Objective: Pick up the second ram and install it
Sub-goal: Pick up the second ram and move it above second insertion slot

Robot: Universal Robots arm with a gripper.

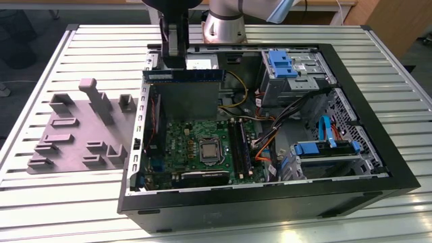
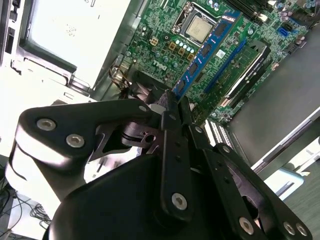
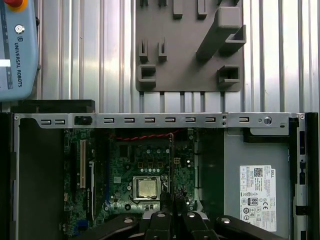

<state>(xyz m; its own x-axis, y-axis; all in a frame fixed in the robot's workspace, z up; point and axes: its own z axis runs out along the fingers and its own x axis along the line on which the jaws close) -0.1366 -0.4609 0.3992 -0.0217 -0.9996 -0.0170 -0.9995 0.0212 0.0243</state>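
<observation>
One gripper point(image 1: 174, 68), jaws narrowed onto the second ram point(image 1: 192, 75), holds it level at the exterior view's upper centre over the computer case point(image 1: 270, 202), its gripped end hidden between the fingers point(image 2: 170, 127) in the second wrist view.

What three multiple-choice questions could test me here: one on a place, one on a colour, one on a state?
1. Where is the second ram? A) on the table B) in the gripper, above the open computer case C) in a motherboard slot
2. What colour is the tray beside the case? A) red B) yellow C) grey
3. How is the gripper? A) shut on the ram B) open, empty C) shut on a cable
1 B: the exterior view shows it held over the case. 2 C: it is grey. 3 A: the second wrist view shows it clamping the stick.
</observation>
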